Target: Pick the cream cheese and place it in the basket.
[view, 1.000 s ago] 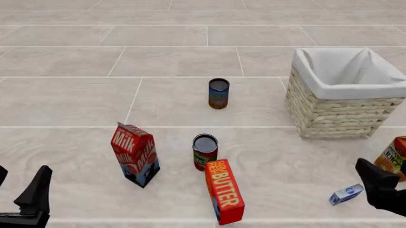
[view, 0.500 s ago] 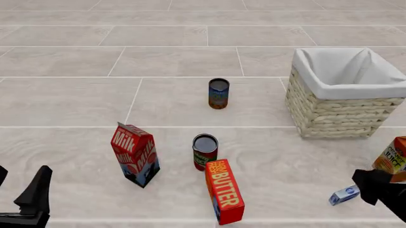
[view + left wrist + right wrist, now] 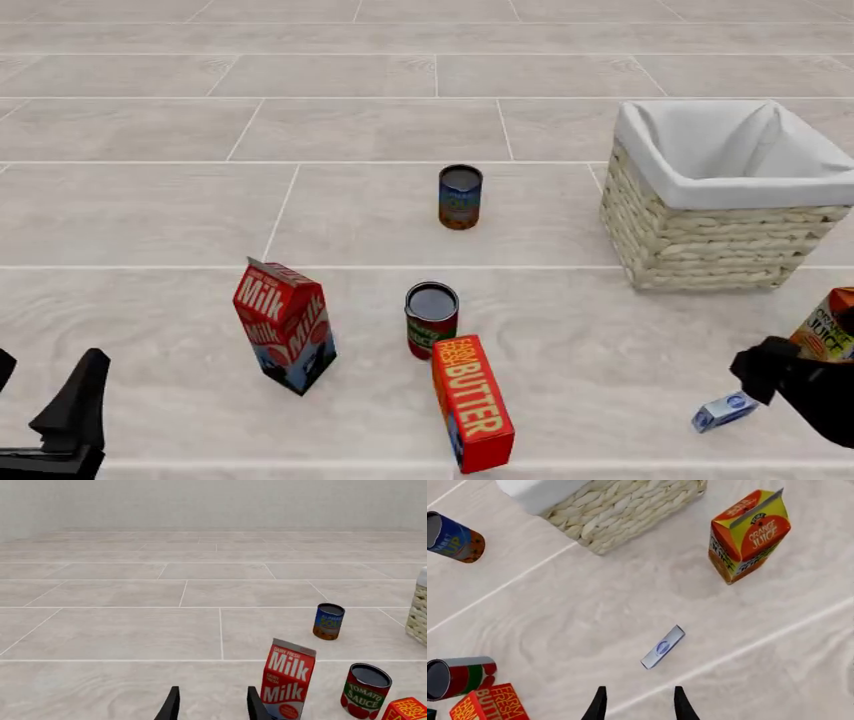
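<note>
The cream cheese (image 3: 721, 412) is a small flat blue-and-white box lying on the floor at the front right. In the right wrist view the cream cheese (image 3: 663, 647) lies a little ahead of my right gripper (image 3: 638, 706), whose fingers are apart and empty. In the front view my right gripper (image 3: 758, 368) hangs just above and right of the box, covering one end of it. The wicker basket (image 3: 721, 235) with white lining stands at the back right, and its wall shows in the right wrist view (image 3: 627, 510). My left gripper (image 3: 67, 420) is open and empty at the front left.
An orange juice carton (image 3: 827, 335) stands right behind the cream cheese. A butter box (image 3: 473, 403), a tomato sauce can (image 3: 431, 320) and a milk carton (image 3: 284, 326) stand front centre. A soup can (image 3: 459, 197) stands further back.
My right gripper has swung slightly left and over the cream cheese, now covering one end of it. The box and the left arm have not moved.
</note>
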### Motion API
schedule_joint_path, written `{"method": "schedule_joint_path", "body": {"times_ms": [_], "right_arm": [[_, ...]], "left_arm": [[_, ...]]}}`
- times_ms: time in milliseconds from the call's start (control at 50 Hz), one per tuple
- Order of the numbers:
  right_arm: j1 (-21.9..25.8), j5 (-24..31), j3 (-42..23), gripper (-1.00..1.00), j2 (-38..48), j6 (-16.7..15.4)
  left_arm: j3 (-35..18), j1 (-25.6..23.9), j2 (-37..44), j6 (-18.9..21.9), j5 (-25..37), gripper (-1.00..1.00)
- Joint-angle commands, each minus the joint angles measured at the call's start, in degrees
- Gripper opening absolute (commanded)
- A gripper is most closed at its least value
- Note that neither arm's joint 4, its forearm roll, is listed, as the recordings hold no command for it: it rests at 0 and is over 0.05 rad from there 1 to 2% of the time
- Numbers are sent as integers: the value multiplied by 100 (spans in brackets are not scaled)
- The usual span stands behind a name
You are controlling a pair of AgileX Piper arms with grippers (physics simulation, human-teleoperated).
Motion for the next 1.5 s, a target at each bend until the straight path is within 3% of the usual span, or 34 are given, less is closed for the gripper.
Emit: {"method": "schedule_joint_path", "body": {"times_ms": [20, 80, 120, 140, 220, 420, 540, 780, 1500], "right_arm": [[-138, -245, 19, 100, 423, -66], [-154, -346, 110, 100, 463, 5], [-211, -366, 49, 100, 508, -188], [-218, -404, 98, 100, 531, -58], [-286, -504, 74, 100, 648, -280], [-343, -857, 401, 100, 841, -255], [-481, -1060, 435, 100, 1065, -493], [-586, -1745, 541, 100, 1750, -680], [-313, -2523, 722, 100, 2502, -398]], "left_arm": [[0, 0, 0, 0, 0, 100], [0, 0, 0, 0, 0, 100], [0, 0, 0, 0, 0, 100], [0, 0, 0, 0, 0, 100], [0, 0, 0, 0, 0, 100], [0, 0, 0, 0, 0, 100], [0, 0, 0, 0, 0, 100], [0, 0, 0, 0, 0, 100], [0, 0, 0, 0, 0, 100]]}}
